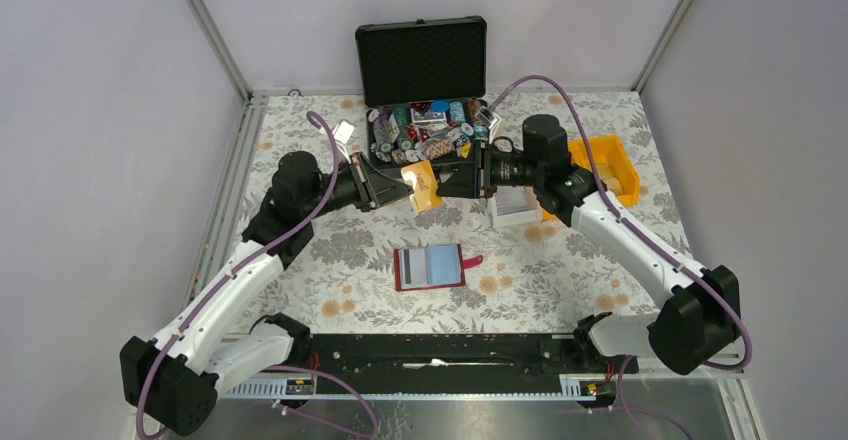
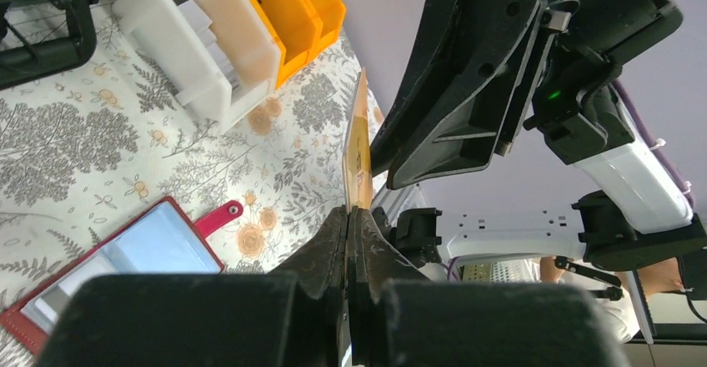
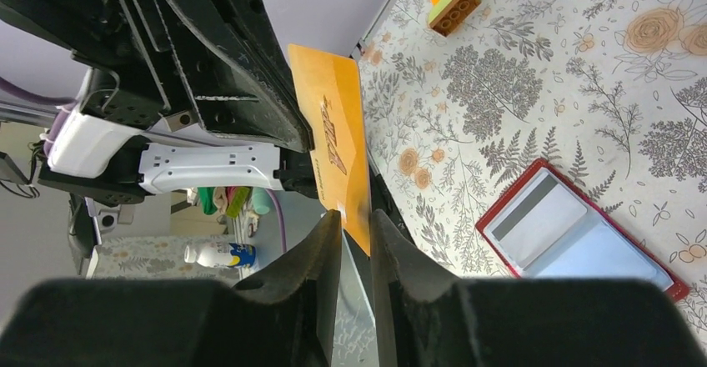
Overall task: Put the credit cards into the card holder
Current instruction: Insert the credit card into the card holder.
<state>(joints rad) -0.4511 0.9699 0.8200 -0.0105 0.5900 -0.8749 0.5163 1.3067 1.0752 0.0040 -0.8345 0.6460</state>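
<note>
Clenching left jaws on gold card (image 2: 358,158), straddling its far corner with right jaws, can't tell if gripping, near open card holder (image 1: 398,269).

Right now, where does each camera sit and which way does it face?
Top external: above and behind, facing down at the table; left arm and right arm show.
Left wrist: on the left arm, facing along its shut jaws pinching the gold card.
Right wrist: on the right arm, facing along its slightly parted jaws at that card.
Shared: all show the card and open card holder.
</note>
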